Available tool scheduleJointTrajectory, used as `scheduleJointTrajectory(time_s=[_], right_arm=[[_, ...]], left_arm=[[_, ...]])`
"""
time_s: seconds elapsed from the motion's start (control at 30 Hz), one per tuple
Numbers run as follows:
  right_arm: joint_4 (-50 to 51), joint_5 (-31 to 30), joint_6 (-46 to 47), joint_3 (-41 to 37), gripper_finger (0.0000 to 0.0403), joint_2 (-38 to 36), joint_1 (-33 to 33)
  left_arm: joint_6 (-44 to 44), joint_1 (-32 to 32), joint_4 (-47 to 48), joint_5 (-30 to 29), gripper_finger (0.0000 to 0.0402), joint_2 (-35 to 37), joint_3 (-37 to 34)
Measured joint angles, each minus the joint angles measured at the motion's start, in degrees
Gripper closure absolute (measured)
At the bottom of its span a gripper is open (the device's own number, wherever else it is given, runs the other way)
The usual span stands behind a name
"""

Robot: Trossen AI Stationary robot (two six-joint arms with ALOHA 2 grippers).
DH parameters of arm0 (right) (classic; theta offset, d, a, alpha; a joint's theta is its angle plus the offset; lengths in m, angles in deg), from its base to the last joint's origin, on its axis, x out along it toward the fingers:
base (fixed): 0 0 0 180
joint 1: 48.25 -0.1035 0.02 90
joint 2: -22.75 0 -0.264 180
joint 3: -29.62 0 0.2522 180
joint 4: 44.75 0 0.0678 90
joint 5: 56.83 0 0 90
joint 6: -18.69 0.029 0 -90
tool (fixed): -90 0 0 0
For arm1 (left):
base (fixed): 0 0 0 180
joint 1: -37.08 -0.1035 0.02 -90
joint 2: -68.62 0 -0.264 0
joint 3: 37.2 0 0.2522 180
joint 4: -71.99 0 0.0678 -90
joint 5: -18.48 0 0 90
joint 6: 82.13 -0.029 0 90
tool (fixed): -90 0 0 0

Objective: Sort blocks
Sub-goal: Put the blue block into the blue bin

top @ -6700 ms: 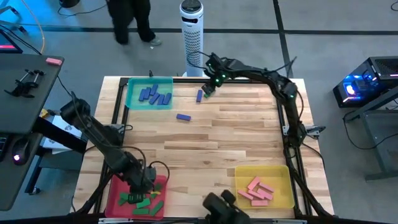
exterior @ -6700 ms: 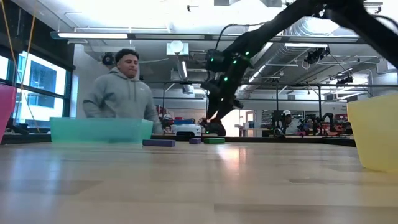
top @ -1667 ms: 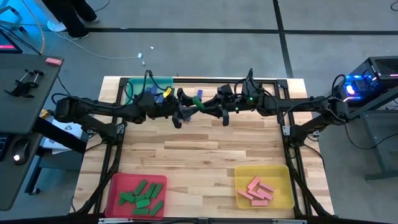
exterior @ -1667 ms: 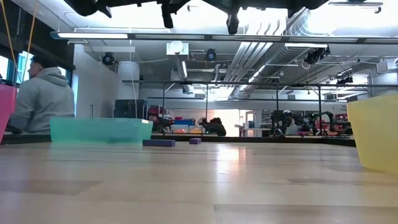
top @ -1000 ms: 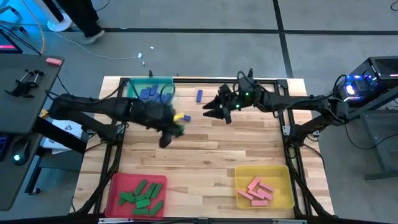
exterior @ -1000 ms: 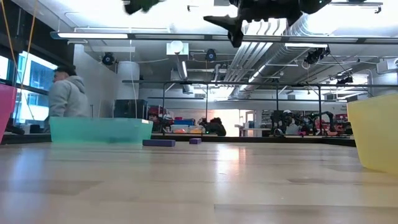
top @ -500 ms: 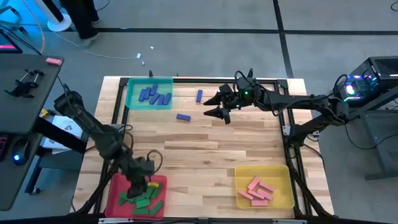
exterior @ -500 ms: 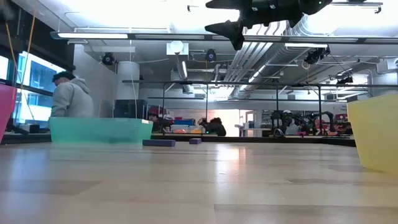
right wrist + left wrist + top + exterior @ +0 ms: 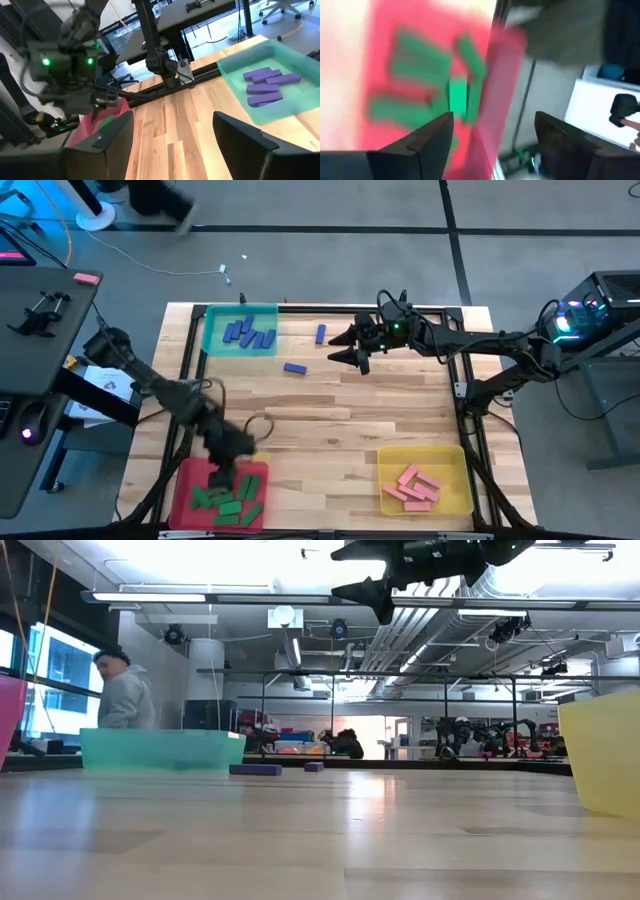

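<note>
My left gripper (image 9: 237, 460) hangs open over the far edge of the red tray (image 9: 185, 480) at the table's near left. Several green blocks (image 9: 222, 502) lie in that tray; in the left wrist view one brighter green block (image 9: 457, 95) shows beyond the fingers, untouched. My right gripper (image 9: 336, 348) stands open, high above the far middle of the table, with nothing between its fingers. Two blue blocks (image 9: 294, 367) (image 9: 320, 333) lie flat on the wood. More blue blocks (image 9: 248, 333) lie in the teal tray (image 9: 212, 340), and pink blocks (image 9: 413, 486) in the yellow tray (image 9: 455, 465).
A black frame rail (image 9: 190, 370) runs along the table's left, far and right edges. In the low view a person (image 9: 125, 690) stands beyond the table's far left corner. Bare wood (image 9: 340, 420) lies between the trays in the table's middle.
My left gripper has swung quickly from the far middle of the table toward the near left corner and now hangs over the red tray. My right gripper has risen high over the far middle, shifting toward the near side.
</note>
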Motion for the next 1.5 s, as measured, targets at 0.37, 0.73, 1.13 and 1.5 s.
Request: scheduleJointTrajectory(time_s=[0.37,0.73,1.13,1.5], right_arm=[[0.21,7.55,16.15,0.0,0.0155,-0.32,-0.07],[0.58,6.42,17.73,0.0,0.0155,-10.29,-5.52],[9.94,-10.55,15.62,0.0,0.0155,-23.25,-8.39],[11.59,-13.38,12.86,-0.02,0.0155,-24.92,-8.28]], left_arm=[[-50.23,-32.59,-5.7,-37.75,0.0156,-0.84,5.86],[-70.75,-51.37,-12.3,-25.39,0.0156,-22.85,8.02],[-74.89,-52.63,1.71,-27.95,0.0161,-39.98,19.85],[-71.51,-52.39,8.3,-25.89,0.0352,-42.37,26.68]])
